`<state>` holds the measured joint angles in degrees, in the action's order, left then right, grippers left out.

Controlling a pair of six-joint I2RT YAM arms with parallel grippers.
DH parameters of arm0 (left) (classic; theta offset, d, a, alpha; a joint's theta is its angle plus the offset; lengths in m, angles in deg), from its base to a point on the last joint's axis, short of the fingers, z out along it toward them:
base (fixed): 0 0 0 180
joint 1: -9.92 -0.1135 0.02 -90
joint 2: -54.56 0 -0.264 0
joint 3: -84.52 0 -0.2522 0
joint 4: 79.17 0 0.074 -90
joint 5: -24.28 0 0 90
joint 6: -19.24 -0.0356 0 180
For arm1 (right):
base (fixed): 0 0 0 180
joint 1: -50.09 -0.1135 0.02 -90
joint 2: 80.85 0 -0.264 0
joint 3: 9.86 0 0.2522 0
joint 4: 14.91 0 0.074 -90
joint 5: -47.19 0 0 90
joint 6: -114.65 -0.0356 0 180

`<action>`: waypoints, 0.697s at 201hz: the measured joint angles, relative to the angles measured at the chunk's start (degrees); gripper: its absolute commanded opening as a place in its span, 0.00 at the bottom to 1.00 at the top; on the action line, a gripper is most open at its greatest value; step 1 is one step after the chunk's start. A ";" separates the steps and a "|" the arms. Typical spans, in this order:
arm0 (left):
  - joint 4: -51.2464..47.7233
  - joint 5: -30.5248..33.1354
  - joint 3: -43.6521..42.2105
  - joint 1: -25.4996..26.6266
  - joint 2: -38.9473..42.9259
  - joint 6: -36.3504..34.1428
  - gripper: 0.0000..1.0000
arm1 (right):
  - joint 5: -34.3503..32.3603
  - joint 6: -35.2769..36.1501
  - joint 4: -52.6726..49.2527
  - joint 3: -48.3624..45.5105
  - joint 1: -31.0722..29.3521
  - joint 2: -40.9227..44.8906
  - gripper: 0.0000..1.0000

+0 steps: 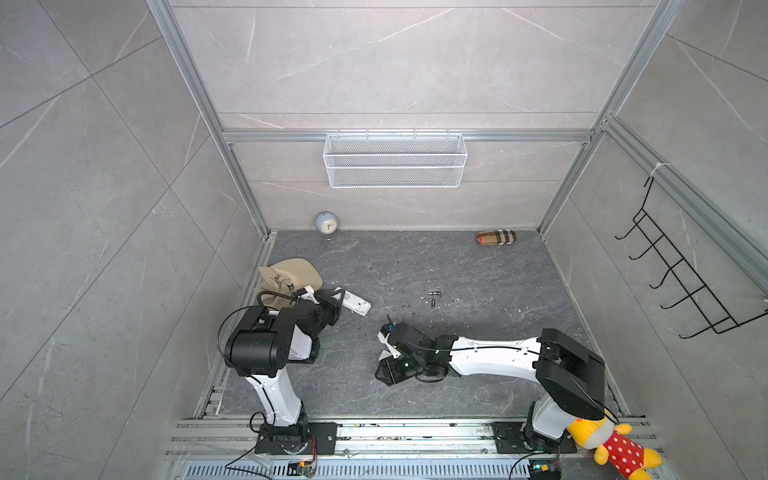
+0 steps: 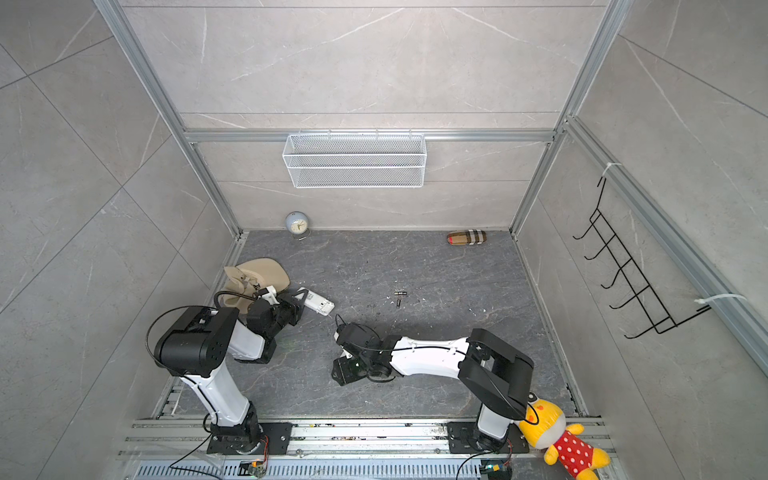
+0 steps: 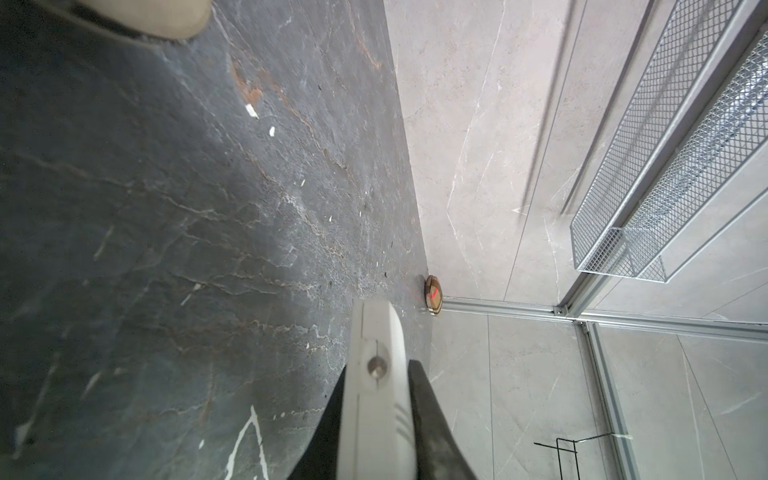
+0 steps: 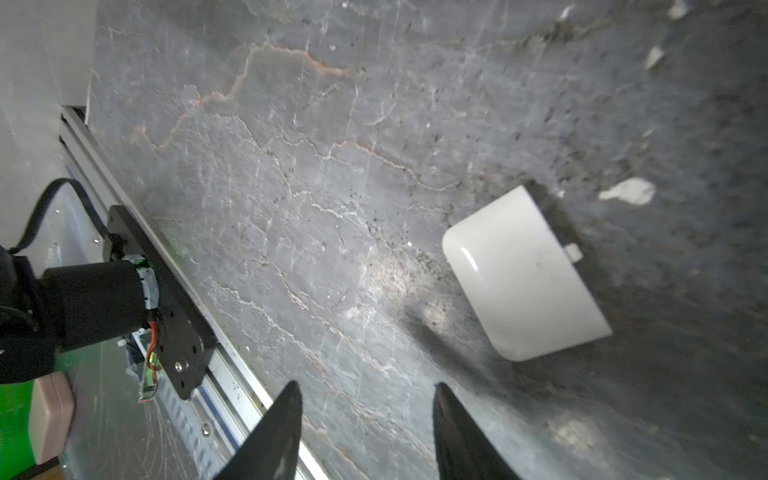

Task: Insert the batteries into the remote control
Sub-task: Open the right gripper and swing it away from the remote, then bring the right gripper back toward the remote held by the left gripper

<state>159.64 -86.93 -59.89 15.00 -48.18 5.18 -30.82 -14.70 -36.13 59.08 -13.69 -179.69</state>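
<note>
The white remote control (image 1: 356,302) (image 2: 320,302) is low over the dark floor at the left, and my left gripper (image 1: 337,305) is shut on its near end. In the left wrist view it shows edge-on (image 3: 376,332) between the black fingers (image 3: 419,386). The two batteries (image 1: 434,298) (image 2: 399,298) lie loose on the floor right of centre, apart from both grippers. My right gripper (image 4: 368,385) (image 1: 384,372) stands open over bare floor near the front middle, with nothing between its fingers. A white rectangular cover (image 4: 523,274) lies flat on the floor just beside it.
A beige cap (image 1: 291,276) lies behind the left arm. A small clock (image 1: 326,224) and a plaid case (image 1: 496,238) stand by the back wall, under a wire basket (image 1: 395,160). A hook rack (image 1: 681,266) hangs on the right wall. A plush toy (image 1: 615,446) lies by the right arm's base.
</note>
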 measured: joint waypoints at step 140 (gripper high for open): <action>-12.07 -0.09 -0.44 -0.35 13.55 -2.95 0.00 | -3.15 5.99 2.08 8.61 8.98 -10.93 0.51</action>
<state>147.58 -87.02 -60.33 14.65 -34.62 2.23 -33.97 -8.71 -34.06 67.69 -4.71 -190.62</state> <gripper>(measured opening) 0.183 0.506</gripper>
